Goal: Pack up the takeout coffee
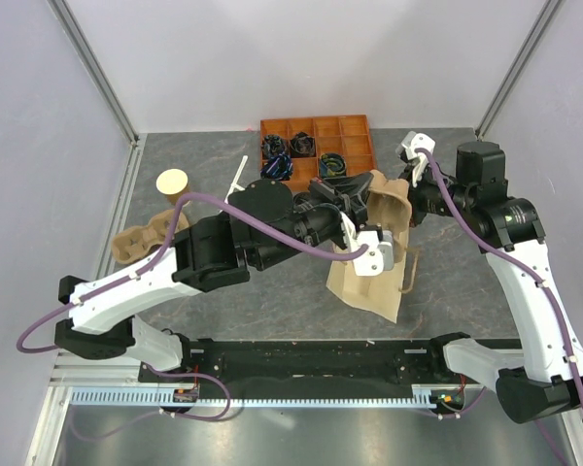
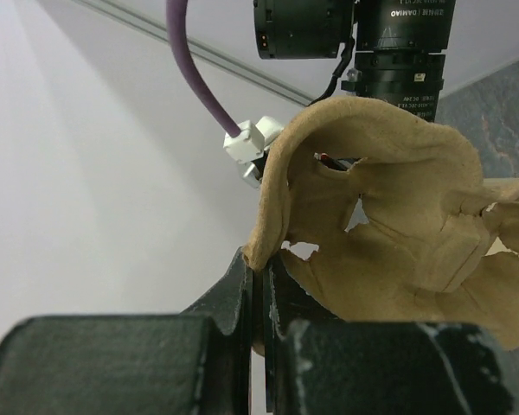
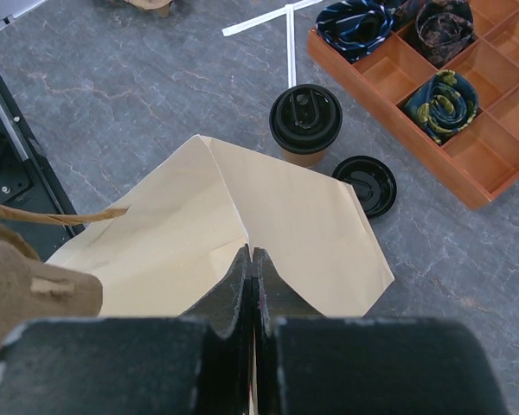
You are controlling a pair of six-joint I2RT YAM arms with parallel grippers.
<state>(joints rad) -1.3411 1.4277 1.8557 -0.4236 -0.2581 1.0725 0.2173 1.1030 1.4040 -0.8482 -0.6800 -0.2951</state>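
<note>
The takeout coffee (image 3: 305, 122), a small brown cup with a black lid, stands on the table beyond the paper bag (image 3: 285, 220) in the right wrist view; my left arm hides it in the top view. My right gripper (image 3: 252, 253) is shut on the bag's folded upper edge. In the top view the bag (image 1: 367, 286) is held up at centre right, with my right gripper (image 1: 408, 216) above it. My left gripper (image 2: 261, 264) is shut on the rim of a tan moulded-pulp cup carrier (image 2: 398, 225) and holds it in the air over the bag (image 1: 389, 197).
A loose black lid (image 3: 365, 183) lies beside the coffee. An orange tray (image 1: 355, 146) of rolled ties sits at the back. White straws (image 1: 238, 175), a lidless brown cup (image 1: 172, 184) and a second pulp carrier (image 1: 141, 239) are at the left.
</note>
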